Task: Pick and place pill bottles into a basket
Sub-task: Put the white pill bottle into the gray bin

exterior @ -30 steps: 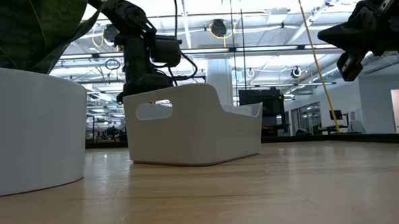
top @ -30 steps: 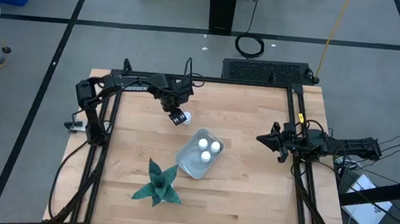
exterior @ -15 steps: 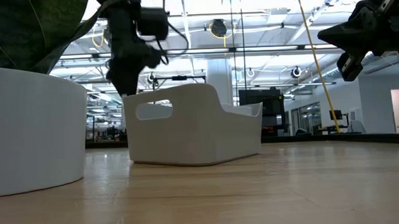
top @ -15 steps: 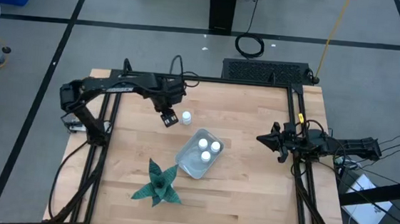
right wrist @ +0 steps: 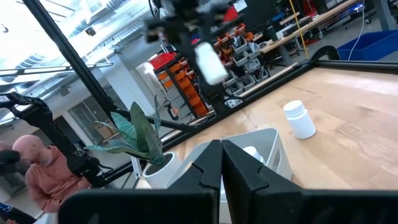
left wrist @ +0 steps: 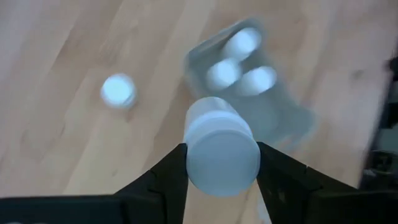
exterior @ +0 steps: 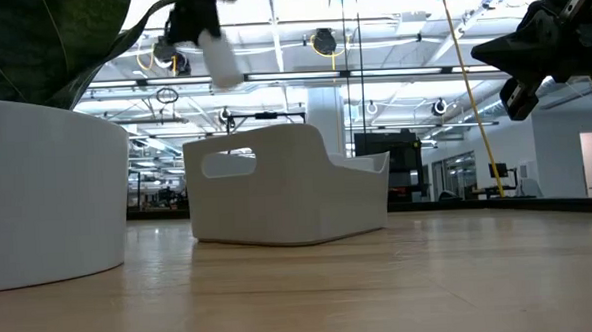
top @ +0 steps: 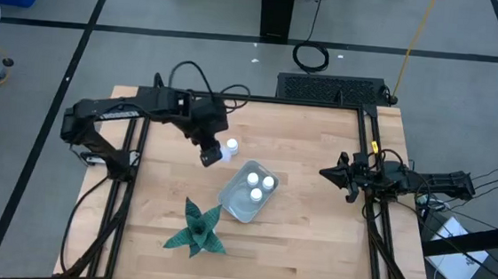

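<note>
No readable text or labels anywhere

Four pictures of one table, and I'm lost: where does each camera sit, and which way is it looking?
High view: overhead, straight down on both arms; left gripper, idle right gripper.
Low view: table height, facing the pale opaque rectangular basket.
Left wrist view: above the table, past its fingers clamping a small white pill bottle.
Right wrist view: across the table; own fingers closed.
Shared: one lone bottle standing outside the basket appears in the high and both wrist views.
</note>
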{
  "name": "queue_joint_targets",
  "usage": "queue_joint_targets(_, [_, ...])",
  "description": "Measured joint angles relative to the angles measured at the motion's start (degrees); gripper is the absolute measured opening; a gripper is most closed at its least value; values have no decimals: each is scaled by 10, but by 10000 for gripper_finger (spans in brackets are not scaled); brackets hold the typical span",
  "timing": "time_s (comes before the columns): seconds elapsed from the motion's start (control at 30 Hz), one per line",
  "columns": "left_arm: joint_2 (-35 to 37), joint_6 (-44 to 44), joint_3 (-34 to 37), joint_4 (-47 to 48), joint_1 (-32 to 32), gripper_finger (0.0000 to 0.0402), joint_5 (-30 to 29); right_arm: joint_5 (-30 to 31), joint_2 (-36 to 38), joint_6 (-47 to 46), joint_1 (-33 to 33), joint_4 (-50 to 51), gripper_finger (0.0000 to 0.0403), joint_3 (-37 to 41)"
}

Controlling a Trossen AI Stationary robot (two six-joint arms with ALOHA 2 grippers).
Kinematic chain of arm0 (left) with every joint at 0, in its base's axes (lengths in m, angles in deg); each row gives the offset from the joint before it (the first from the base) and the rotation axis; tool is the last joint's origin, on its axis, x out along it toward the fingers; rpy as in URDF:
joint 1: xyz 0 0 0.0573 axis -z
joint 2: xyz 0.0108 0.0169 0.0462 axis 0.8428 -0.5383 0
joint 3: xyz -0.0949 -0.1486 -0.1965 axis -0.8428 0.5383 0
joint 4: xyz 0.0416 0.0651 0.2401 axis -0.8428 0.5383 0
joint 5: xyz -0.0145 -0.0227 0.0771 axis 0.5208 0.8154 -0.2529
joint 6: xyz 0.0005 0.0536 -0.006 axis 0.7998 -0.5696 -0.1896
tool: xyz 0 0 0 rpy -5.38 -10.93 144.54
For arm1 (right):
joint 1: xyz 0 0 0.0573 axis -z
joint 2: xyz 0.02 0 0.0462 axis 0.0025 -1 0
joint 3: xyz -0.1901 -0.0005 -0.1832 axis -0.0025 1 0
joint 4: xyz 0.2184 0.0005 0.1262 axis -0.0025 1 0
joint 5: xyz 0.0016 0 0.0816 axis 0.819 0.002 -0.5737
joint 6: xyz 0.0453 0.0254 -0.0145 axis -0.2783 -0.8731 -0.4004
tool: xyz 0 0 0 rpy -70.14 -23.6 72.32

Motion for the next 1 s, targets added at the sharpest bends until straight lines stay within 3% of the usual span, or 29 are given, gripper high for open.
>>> queue_joint_targets(0.3, [-16,82,-65,-17,92,166,-47,0,0,0,0,0,2,0])
queue_joint_targets(0.5, [-70,146,-92,-46,143,167,-55,0,0,0,0,0,2,0])
queue_joint_targets(1.0, [-224,215,-131,-41,190,172,-73,0,0,0,0,0,2,0])
